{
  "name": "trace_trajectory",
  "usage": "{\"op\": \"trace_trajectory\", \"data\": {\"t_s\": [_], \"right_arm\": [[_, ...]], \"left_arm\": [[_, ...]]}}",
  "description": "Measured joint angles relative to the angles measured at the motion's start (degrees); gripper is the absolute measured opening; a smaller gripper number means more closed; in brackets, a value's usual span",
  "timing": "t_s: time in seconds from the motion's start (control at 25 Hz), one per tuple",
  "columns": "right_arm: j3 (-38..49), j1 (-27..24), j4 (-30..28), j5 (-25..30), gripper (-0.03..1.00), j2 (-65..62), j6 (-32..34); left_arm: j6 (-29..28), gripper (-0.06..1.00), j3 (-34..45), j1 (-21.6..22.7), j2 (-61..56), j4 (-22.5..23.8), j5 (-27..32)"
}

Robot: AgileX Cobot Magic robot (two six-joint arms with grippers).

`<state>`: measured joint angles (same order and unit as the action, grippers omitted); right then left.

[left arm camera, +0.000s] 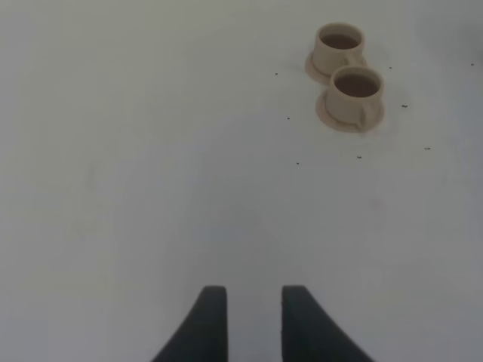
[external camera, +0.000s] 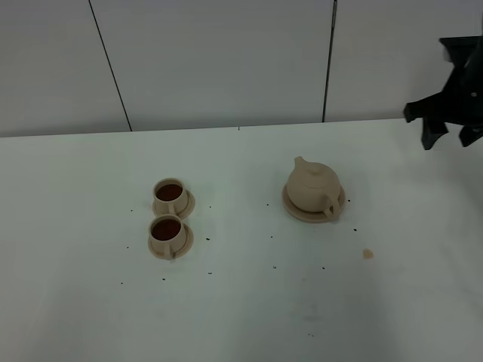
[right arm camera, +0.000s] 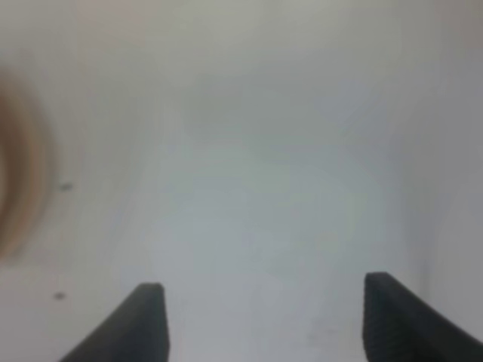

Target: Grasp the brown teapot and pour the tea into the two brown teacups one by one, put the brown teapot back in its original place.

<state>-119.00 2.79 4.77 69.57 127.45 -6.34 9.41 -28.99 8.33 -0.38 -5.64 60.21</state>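
The brown teapot [external camera: 312,186] sits upright on its flat tan saucer, the original place [external camera: 299,212], right of the table's middle. The two brown teacups [external camera: 170,194] [external camera: 167,231] stand on small saucers left of centre, one behind the other, both holding dark tea. They also show in the left wrist view [left arm camera: 339,47] [left arm camera: 356,92]. My right gripper [external camera: 450,136] hangs open at the far right, well clear of the teapot. In its wrist view the right gripper [right arm camera: 264,320] is wide open and empty. My left gripper [left arm camera: 254,324] is partly open and empty, far from the cups.
A small tan crumb [external camera: 367,253] lies on the white table [external camera: 241,317] in front of the teapot. Dark specks dot the table around the cups and teapot. A blurred tan shape [right arm camera: 19,181] fills one edge of the right wrist view.
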Motion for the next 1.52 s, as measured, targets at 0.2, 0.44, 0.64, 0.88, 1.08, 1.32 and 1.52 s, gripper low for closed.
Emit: {"op": "trace_trajectory", "data": {"t_s": [0.2, 0.44, 0.64, 0.88, 1.08, 1.32, 1.52], "right_arm": [[0.6, -4.0, 0.0, 0.0, 0.54, -1.4, 0.4], [9.7, -4.1, -0.9, 0.0, 0.54, -8.9, 0.2], [20.0, -4.1, -0.3, 0.0, 0.54, -18.9, 0.2], [30.9, -4.1, 4.5, 0.0, 0.54, -34.1, 0.2], [43.1, -4.1, 5.2, 0.1, 0.54, -47.8, 0.4], [60.3, -4.1, 5.4, 0.1, 0.54, -68.0, 1.3], [69.7, -4.1, 5.4, 0.4, 0.53, -86.2, 1.3]], "left_arm": [[0.0, 0.25, 0.0, 0.0, 0.0, 0.0, 0.0], [0.0, 0.25, 0.0, 0.0, 0.0, 0.0, 0.0], [0.0, 0.25, 0.0, 0.0, 0.0, 0.0, 0.0], [0.0, 0.25, 0.0, 0.0, 0.0, 0.0, 0.0], [0.0, 0.25, 0.0, 0.0, 0.0, 0.0, 0.0], [0.0, 0.25, 0.0, 0.0, 0.0, 0.0, 0.0], [0.0, 0.25, 0.0, 0.0, 0.0, 0.0, 0.0]]}}
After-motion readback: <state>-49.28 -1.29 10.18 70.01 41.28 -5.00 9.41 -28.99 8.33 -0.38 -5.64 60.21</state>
